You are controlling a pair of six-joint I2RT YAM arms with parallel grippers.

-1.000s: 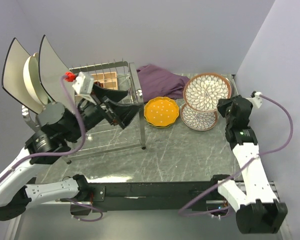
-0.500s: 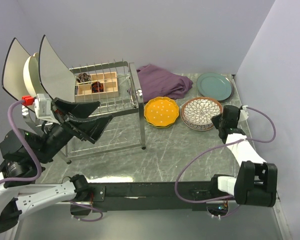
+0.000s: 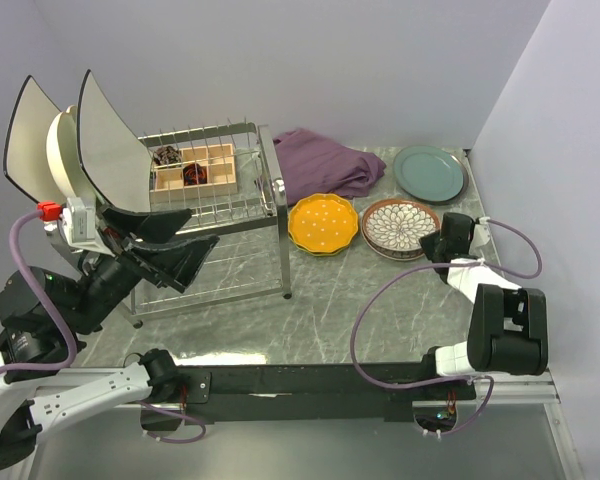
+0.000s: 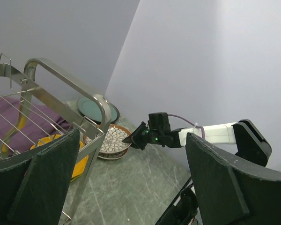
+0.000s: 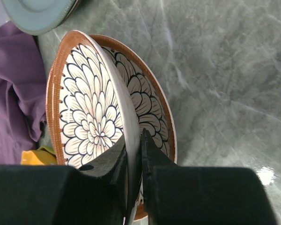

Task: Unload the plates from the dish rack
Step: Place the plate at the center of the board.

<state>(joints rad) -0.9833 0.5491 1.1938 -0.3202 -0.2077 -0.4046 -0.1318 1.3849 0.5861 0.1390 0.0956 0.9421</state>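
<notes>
Overhead, my left pincer [image 3: 202, 226] hangs wide and empty by the dish rack [image 3: 272, 175], where two white square plates [image 3: 105, 140] and a cream plate [image 3: 62, 160] stand on edge at its left end. A wooden box [image 3: 205, 158] sits in the rack, dark bits in two of its compartments. On the tabletop [image 3: 330, 300] lie an orange plate [image 3: 323, 223] and a teal plate [image 3: 430, 172], near a purple cloth [image 3: 325, 165].

From the left wrist, the jaws frame the rack's steel corner with nothing between them.

From the right wrist, my right pincer [image 5: 134, 152] is nipped narrow on the rim of a brown-patterned plate [image 5: 89, 117], tilted over a matching plate [image 5: 160, 117] lying flat. I judge it is being stacked there to save room.
</notes>
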